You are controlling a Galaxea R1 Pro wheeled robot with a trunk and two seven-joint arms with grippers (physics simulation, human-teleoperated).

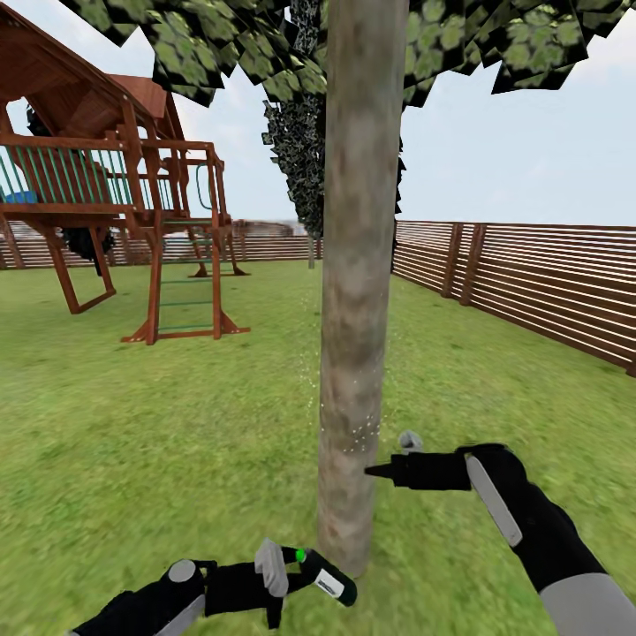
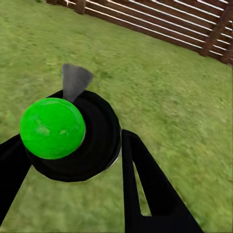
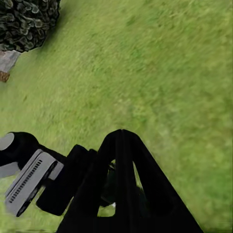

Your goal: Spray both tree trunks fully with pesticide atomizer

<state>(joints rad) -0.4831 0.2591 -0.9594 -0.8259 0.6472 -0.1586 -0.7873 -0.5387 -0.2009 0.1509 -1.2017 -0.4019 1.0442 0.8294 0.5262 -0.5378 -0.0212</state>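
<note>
A thick, mottled grey-brown tree trunk [image 1: 360, 309] rises straight in front of me, under a canopy of flat green leaves [image 1: 221, 40]. Fine white specks dot the trunk's lower part [image 1: 353, 435]. My left gripper [image 1: 296, 567] is shut on the pesticide atomizer [image 1: 325, 580], a black bottle lying sideways close to the trunk's base. In the left wrist view the atomizer's green cap [image 2: 52, 127] and grey nozzle [image 2: 75, 80] sit between the black fingers [image 2: 145, 184]. My right gripper [image 1: 378, 471] is shut on nothing, its tip right at the trunk's right side; its fingers [image 3: 121, 145] meet above grass.
Grass lawn [image 1: 132, 424] spreads all around. A wooden playset [image 1: 132, 221] with a ladder stands at the back left. A brown slatted fence [image 1: 530, 283] runs along the right and back. A dark narrow tree [image 1: 305, 150] stands behind the trunk.
</note>
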